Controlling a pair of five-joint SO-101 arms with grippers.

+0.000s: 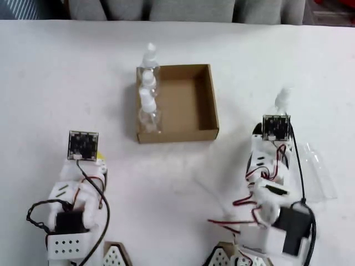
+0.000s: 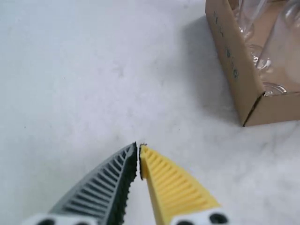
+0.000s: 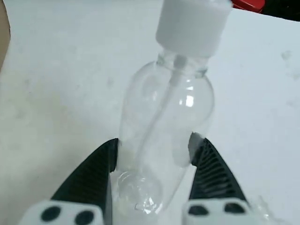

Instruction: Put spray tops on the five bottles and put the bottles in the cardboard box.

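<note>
1. The bottle (image 3: 164,117) in play is clear plastic with a white spray top (image 3: 193,23) sitting on its neck. You can see the thin dip tube (image 3: 161,108) running down inside it.
2. The right claw (image 3: 153,147) is clamped on the lower half of that bottle. The black fingers (image 3: 89,178) press against the plastic, one on each side.
3. From the high view, the same bottle pokes out past the right arm's wrist camera (image 1: 275,127). It's over the white worktop (image 1: 55,66), off to the right of the cardboard box (image 1: 194,133) and well apart from it.
4. The cardboard box sits open in the middle of the worktop. A row of clear bottles (image 1: 147,94) with white tops is lined up along the box wall on the left arm's side. Honestly I can't count them for sure, since they overlap.
5. Another clear bottle (image 1: 317,169) lies on its side on the worktop, just beside the right arm on its outer side. Can't tell if it has a top on.
6. The left claw (image 2: 139,149) has its grey and yellow fingers together, with the tips touching. It's low over bare worktop near the box's closest corner, without touching the box.
</note>
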